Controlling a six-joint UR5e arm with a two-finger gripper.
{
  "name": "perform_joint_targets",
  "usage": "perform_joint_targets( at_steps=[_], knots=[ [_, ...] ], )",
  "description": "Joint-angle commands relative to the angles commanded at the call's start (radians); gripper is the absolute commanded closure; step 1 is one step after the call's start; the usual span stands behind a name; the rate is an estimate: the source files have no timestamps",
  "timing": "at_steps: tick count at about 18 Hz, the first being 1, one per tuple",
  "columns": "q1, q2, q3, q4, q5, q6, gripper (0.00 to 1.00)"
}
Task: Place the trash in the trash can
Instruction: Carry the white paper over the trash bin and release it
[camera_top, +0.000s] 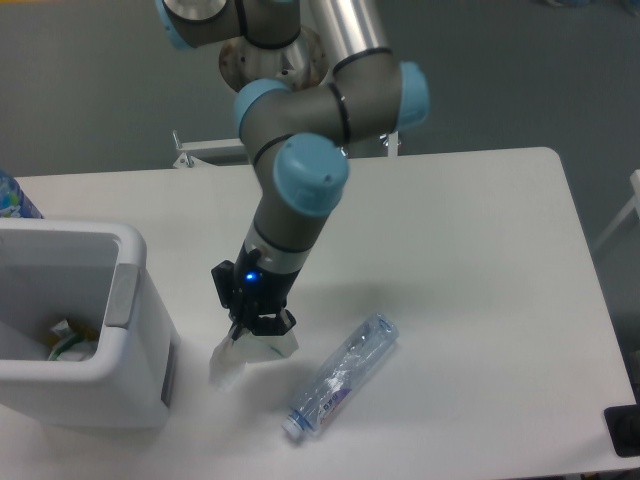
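Note:
My gripper (257, 328) is shut on the bent grey-white cardboard scrap (244, 353), which hangs from its fingers well above the table, right of the trash can. The clear plastic bottle (341, 375) with a purple-white label lies on its side on the table, right of the scrap, cap toward the front. At the left stands the white trash can (120, 330), open at the top with a grey panel on its near right wall; some crumpled litter (68, 340) lies inside it.
A blue-capped object (14, 198) peeks in at the left edge behind the bin. A dark object (622, 430) sits at the table's front right corner. The arm's elbow joints reach over the table's back middle.

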Motion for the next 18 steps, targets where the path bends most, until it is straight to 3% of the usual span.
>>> perform_joint_targets(
  at_steps=[5, 11, 18],
  knots=[
    [-0.002, 0.040, 0.077, 0.002, -0.121, -0.135, 1.00],
    [-0.029, 0.136, 0.083, 0.008, -0.200, -0.206, 1.00],
    [-0.172, 0.164, 0.057, 0.012, -0.190, -0.244, 1.00]
  ],
)
